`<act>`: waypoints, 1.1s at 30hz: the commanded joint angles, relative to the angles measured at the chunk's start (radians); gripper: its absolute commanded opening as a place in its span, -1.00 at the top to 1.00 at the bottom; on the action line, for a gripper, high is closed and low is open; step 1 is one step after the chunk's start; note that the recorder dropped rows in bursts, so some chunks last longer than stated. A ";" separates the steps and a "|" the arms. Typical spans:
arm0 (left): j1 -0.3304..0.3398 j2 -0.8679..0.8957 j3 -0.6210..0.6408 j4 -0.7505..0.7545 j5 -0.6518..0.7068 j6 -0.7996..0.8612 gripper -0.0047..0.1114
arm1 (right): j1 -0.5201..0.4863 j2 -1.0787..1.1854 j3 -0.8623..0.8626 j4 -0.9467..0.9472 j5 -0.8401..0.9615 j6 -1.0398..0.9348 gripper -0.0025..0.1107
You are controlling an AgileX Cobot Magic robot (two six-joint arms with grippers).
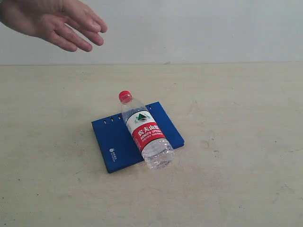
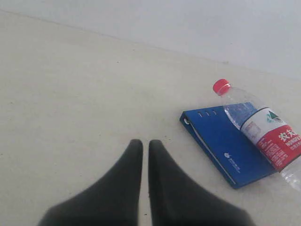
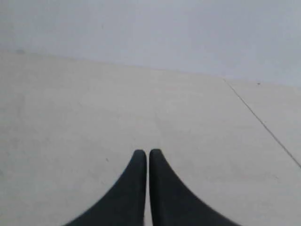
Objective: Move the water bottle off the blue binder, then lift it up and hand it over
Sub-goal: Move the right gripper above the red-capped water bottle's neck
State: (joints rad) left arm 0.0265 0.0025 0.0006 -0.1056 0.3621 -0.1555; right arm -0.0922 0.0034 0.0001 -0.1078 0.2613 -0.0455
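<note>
Water bottle (image 1: 144,135) is found lying on its side across the blue binder (image 1: 111,139), near the middle of the table (image 1: 236,165). The red cap (image 1: 125,96) points toward the far, slotted spine edge. The clear base overhangs the binder's near edge.

Handling, judged:
- The bottle is taken to be light to moderate in weight. The fill level cannot be read with certainty.
- Thin plastic walls are expected to give under a hard squeeze. The round body is expected to roll if nudged across its axis.
- The smooth label (image 1: 146,130) is judged slippery. A hold across the body at or just below the label is preferred, with the jaws set square to the long axis.
- The binder is judged stiff and flat, and low enough that fingertips must be slid under one edge. The near free edge, cleared of the bottle, is suggested.

Pose:
- Left gripper (image 2: 145,143) is seen with its fingers pressed together and empty, high over bare table, with bottle and binder ahead and well apart from it.
- Right gripper (image 3: 148,153) is likewise closed on nothing. Only table is seen before it.
- Neither arm is seen in the exterior view.
- A person's hand (image 1: 57,21) is held above the table's far left, fingers loosely spread, nothing in it.
</note>
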 commanded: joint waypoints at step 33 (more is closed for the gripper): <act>-0.005 -0.002 -0.001 -0.008 0.000 -0.008 0.84 | 0.956 1.399 -0.501 0.318 -0.761 -0.102 0.52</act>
State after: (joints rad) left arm 0.0265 0.0025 0.0006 -0.1056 0.3621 -0.1555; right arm 0.8596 1.3623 -0.3932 0.2127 -0.6695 -0.1636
